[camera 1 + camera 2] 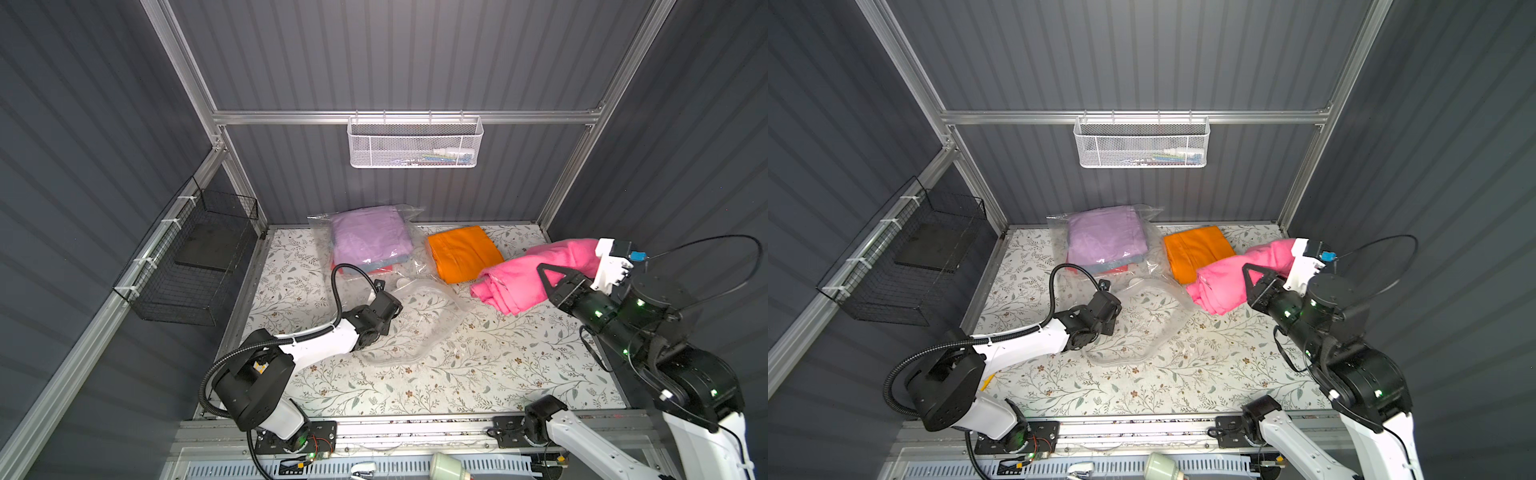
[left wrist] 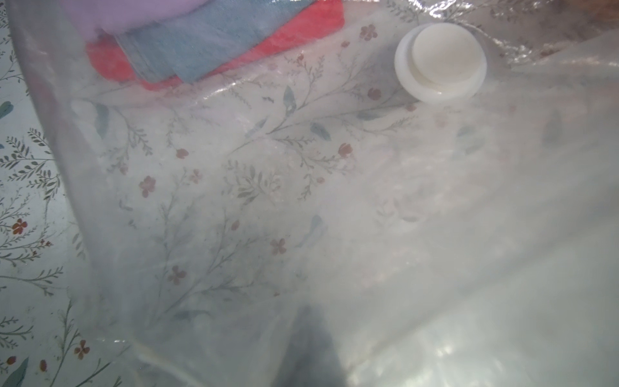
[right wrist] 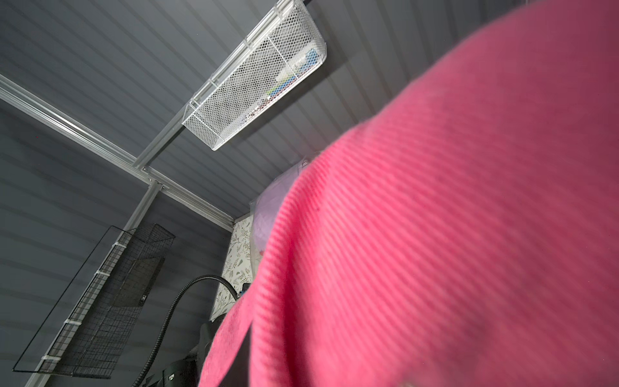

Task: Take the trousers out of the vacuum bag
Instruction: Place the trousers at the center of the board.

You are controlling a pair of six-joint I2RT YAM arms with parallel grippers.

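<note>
Hot pink trousers (image 1: 511,282) droop outside the vacuum bag (image 1: 419,328) at the table's (image 1: 457,386) right, pinched in the right gripper (image 1: 555,278). The loose folds could slip free or drag across the orange trousers (image 1: 461,253) just beside them, also out of the bag. The left gripper (image 1: 390,309), pressed together and seemingly pinching the bag's near rim, props the mouth open. A lost pinch would likely collapse it over the lilac trousers (image 1: 370,237), light blue trousers (image 2: 201,50) and red trousers (image 2: 301,30) stacked at its far end. A white mesh basket (image 1: 415,143) on the far wall holds small items.
</note>
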